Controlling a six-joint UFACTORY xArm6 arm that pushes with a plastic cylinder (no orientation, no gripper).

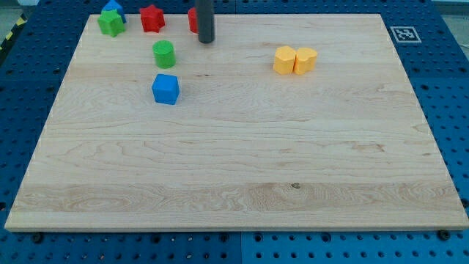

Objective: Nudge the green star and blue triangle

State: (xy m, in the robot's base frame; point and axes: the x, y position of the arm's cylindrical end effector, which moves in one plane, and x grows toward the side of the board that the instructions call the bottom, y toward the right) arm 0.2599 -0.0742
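Observation:
The green star (111,23) sits at the board's top left corner, with the blue triangle (113,6) touching it just behind, partly hidden by it. My tip (206,41) is at the view's top, well to the right of both, close beside a red block (193,19) that the rod partly hides.
A red star-like block (152,18) lies between the green star and my tip. A green cylinder (163,54) and a blue cube (165,89) lie below. Two yellow blocks (294,60) touch each other right of centre. The wooden board (234,183) rests on a blue pegboard table.

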